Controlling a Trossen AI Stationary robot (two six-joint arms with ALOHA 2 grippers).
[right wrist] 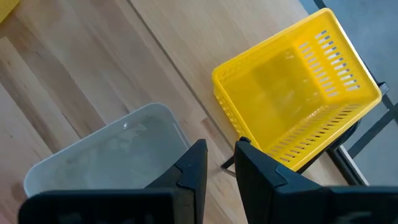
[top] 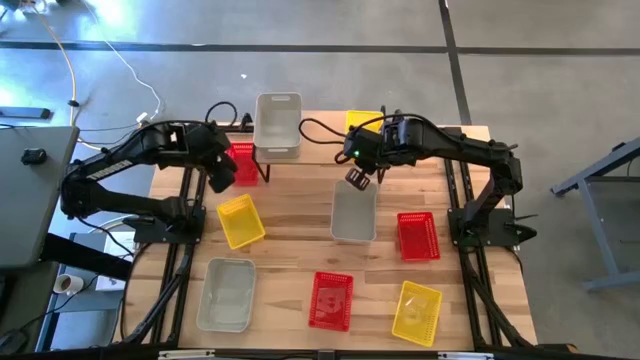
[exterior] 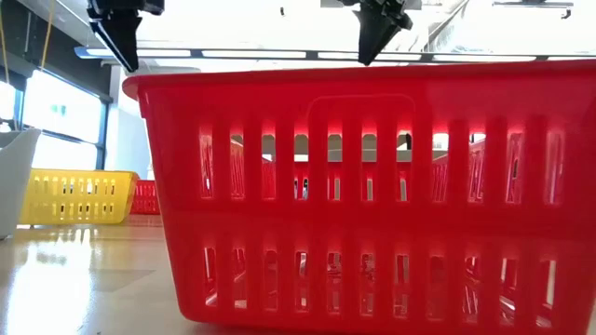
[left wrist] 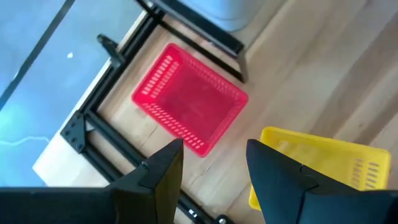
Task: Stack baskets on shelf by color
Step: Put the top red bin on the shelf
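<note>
Hovering with my right gripper (top: 358,179) empty and fingers slightly parted above the grey basket (top: 353,213), mouth up, long axis running toward the shelf (top: 262,152); my left gripper (top: 222,176) hangs released.

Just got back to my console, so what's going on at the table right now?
Baskets are being sorted onto the shelf. A grey basket sits on it, with a red basket and a yellow basket at its ends. The left gripper hovers empty, jaws open, by the red one. The right gripper hangs over another grey basket mid-table, holding nothing. Five more baskets lie loose on the table.
</note>
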